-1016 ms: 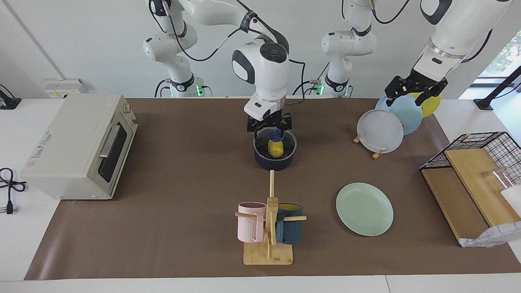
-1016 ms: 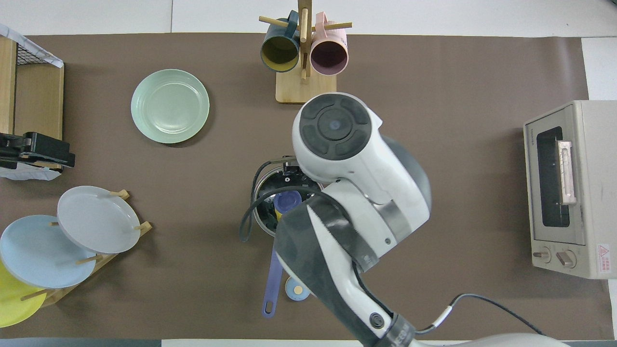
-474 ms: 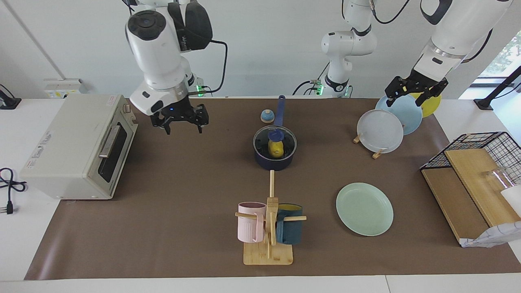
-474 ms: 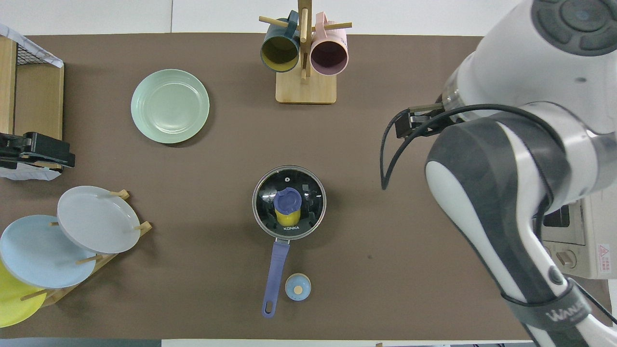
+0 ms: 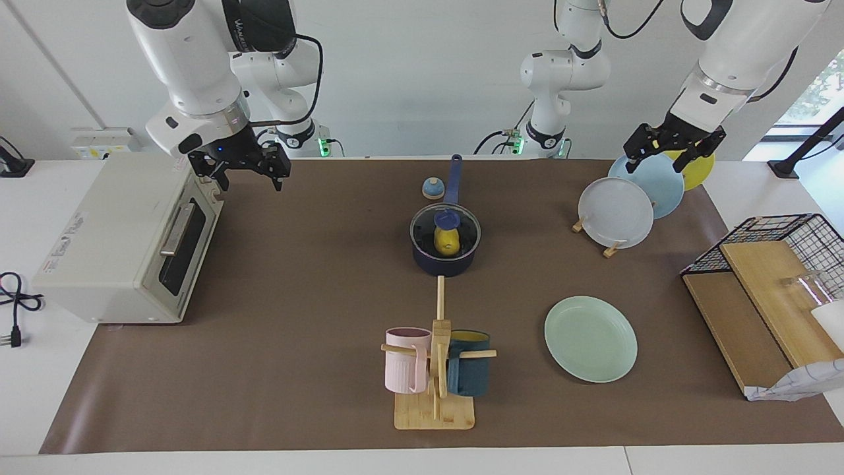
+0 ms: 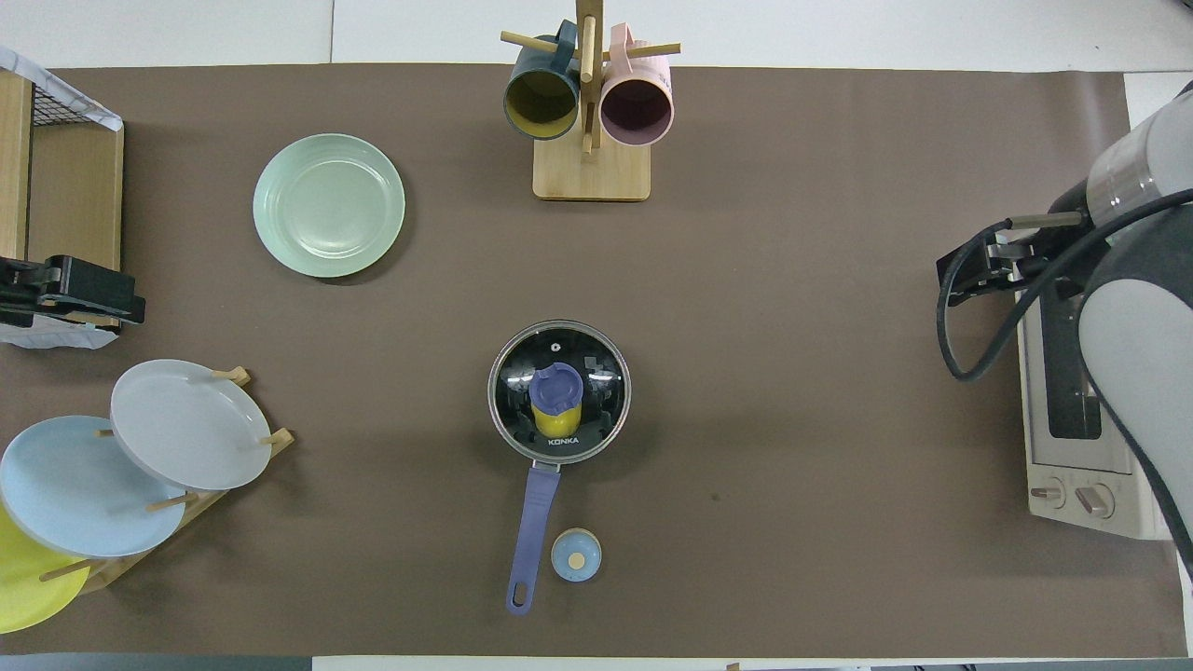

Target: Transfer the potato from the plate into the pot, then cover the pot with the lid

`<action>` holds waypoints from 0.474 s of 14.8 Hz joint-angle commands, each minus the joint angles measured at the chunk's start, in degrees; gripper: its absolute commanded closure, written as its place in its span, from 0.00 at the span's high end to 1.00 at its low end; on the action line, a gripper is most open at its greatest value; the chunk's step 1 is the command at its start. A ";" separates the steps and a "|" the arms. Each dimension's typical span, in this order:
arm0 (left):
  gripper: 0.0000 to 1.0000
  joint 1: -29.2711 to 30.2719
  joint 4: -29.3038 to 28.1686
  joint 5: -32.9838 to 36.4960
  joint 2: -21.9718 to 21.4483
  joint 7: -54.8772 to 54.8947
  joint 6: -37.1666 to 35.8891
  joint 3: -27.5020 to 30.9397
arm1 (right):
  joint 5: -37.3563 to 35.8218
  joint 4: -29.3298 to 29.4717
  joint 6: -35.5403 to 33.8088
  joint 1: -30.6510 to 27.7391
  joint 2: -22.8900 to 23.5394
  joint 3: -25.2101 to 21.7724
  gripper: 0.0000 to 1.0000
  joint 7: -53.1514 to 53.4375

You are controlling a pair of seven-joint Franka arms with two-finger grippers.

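The dark navy pot (image 5: pixel 445 265) stands mid-table, its blue handle (image 6: pixel 531 522) pointing toward the robots. The clear glass lid (image 5: pixel 463 227) with its blue knob sits on the pot (image 6: pixel 495 403); it also shows in the overhead view (image 6: pixel 596 373). The yellow potato (image 5: pixel 448 244) lies inside, seen through the glass (image 6: pixel 557 421). The mint-green plate (image 5: pixel 590 338) is empty (image 6: pixel 328 205). My right gripper (image 5: pixel 245 177) is open and empty, up over the toaster oven's door edge. My left gripper (image 5: pixel 666 158) is open and empty, waiting over the plate rack.
A toaster oven (image 5: pixel 125 237) stands at the right arm's end. A blue-and-tan bell (image 5: pixel 432 189) sits beside the pot handle. A mug rack (image 5: pixel 435 369) with two mugs stands farther out. A plate rack (image 5: pixel 616 211) and a wire basket with boards (image 5: pixel 765 290) stand at the left arm's end.
My right gripper has let go of the lid knob, risen and swung away from the pot to over the toaster oven. The lid stays on the pot. The left arm has not moved.
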 commanded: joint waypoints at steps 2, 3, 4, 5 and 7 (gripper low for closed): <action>1.00 0.24 -0.22 0.52 -0.05 -0.32 0.21 -0.12 | -0.79 -4.29 3.27 -2.79 -3.46 0.71 1.00 -2.07; 1.00 0.24 -0.22 0.52 -0.05 -0.32 0.21 -0.12 | -0.79 -7.61 3.79 -2.79 -5.90 0.71 1.00 -2.42; 1.00 0.24 -0.22 0.52 -0.05 -0.41 0.21 -0.12 | -0.79 -10.95 5.28 -2.97 -8.10 0.71 1.00 -2.94; 1.00 0.24 -0.22 0.52 -0.05 -0.32 0.21 -0.12 | -0.79 -11.68 5.81 -3.40 -8.39 0.63 1.00 -3.30; 1.00 0.24 -0.22 0.52 -0.05 -0.32 0.21 -0.12 | -1.40 -12.38 5.82 -4.20 -8.48 0.62 1.00 -4.52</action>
